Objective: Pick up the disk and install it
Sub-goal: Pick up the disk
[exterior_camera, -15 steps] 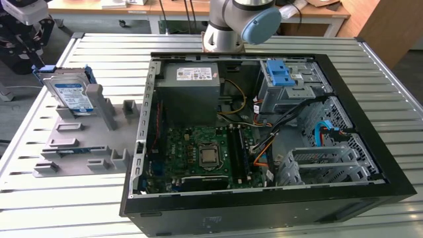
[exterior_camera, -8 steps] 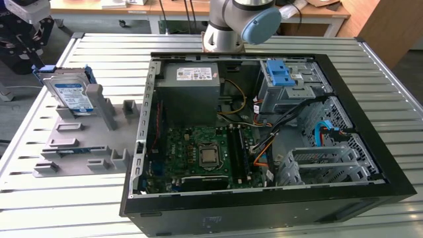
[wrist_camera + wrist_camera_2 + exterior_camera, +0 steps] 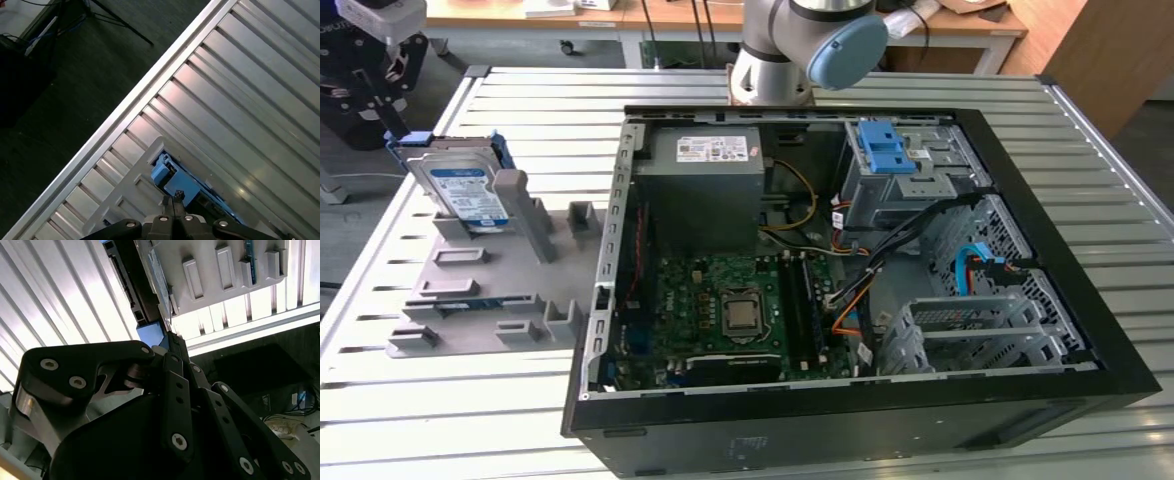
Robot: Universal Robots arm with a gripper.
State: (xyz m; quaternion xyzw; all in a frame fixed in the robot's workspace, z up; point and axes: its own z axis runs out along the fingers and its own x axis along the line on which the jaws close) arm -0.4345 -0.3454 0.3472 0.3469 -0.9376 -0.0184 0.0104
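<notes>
gripper (image 3: 403,128): hangs at 10 o'clock in the exterior view, just above the upper end of the disk (image 3: 464,190).
fingers (image 3: 175,352): pressed close together; in both wrist views the tips sit just beside the blue carrier bracket (image 3: 161,172). whether they touch it cannot be told.
disk: stands on edge in the grey fixture (image 3: 494,290), label side towards 5 o'clock in the exterior view, bracket framing its edges.
grey fixture: lies flat on the slatted tabletop (image 3: 480,410), at 9 o'clock from the computer case (image 3: 1121,370) and just beside it.
computer case: lies on its side, open face up; motherboard (image 3: 720,300) at 6 o'clock inside, power-supply box (image 3: 707,165) at 11 o'clock, blue latch (image 3: 883,150) at 1 o'clock.
arm (image 3: 801,40): base stands at 12 o'clock, behind the case.
disk to case: well apart, with the case wall between them.
</notes>
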